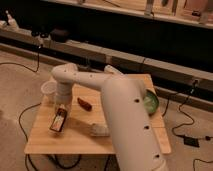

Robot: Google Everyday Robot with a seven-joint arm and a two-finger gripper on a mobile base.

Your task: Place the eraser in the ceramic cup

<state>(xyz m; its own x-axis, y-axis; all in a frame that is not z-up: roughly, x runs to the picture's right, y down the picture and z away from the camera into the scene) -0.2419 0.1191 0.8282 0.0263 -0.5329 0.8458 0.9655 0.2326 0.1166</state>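
Observation:
The eraser (pixel 58 120), a dark block with an orange-tan strip, is held tilted in the air over the left part of the wooden table (pixel 75 144). My gripper (pixel 62 109) comes straight down from the white arm and meets the eraser's upper end. The wrist hides the contact. The ceramic cup (pixel 49 91), small and white, stands upright just left of the gripper near the table's left edge, about a hand's width behind the eraser.
A small red-brown oblong thing (pixel 84 104) lies right of the gripper. A pale grey-white pad (pixel 99 130) lies near the front, partly behind my arm. A green bowl (pixel 150 102) sits at the right. Cables run across the floor around the table.

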